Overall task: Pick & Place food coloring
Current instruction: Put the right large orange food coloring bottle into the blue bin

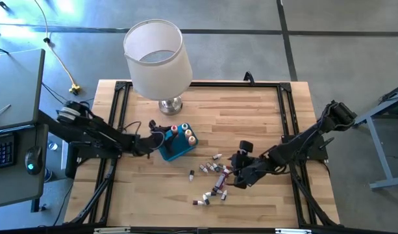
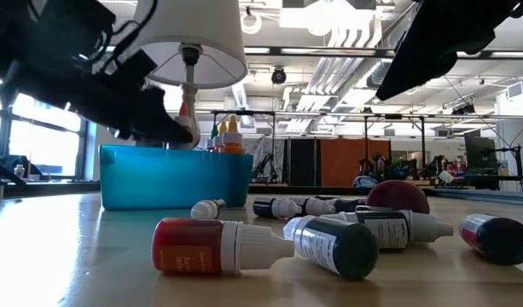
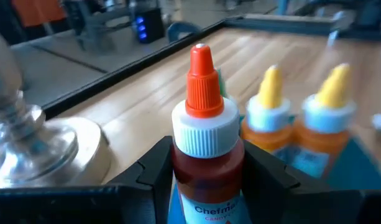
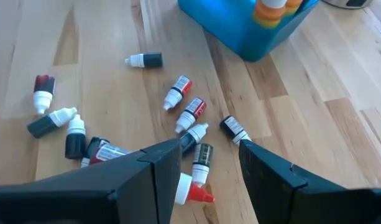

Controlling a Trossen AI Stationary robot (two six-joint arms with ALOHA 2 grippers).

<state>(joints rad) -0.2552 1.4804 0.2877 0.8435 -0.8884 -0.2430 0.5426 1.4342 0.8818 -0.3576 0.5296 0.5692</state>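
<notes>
Left gripper (image 1: 161,132) reaches in from the table's left edge to the blue tray (image 1: 174,153) and is part open around an upright red bottle (image 3: 206,140) with an orange tip and a ribbed white collar; its 2 dark fingers (image 3: 154,167) are on either side of the bottle, not gripping it. In the left wrist view, 2 yellow-tipped orange bottles (image 3: 269,115) stand upright in the tray just beyond the red one. From above, the tray sits near the table's middle, just in front of the lamp (image 1: 156,58), whose silver base (image 3: 38,140) shows beside the gripper. Whether the red bottle's foot touches the tray floor cannot be told.

Right gripper (image 1: 241,162) comes in from the right and hangs over the loose bottles (image 1: 215,175) scattered on the wooden table (image 1: 263,110). Its fingers (image 4: 154,167) are spread apart with nothing between them. Beneath it, small capped bottles lie on their sides in a rough cluster: dark ones, red ones, and one with a red tip (image 4: 193,191) just under the fingers. One dark bottle (image 4: 145,60) lies apart, nearer the tray.

At table height, a red bottle (image 2: 212,247) and a dark bottle (image 2: 334,246) lie closest to the camera, with the tray behind them to the left.
</notes>
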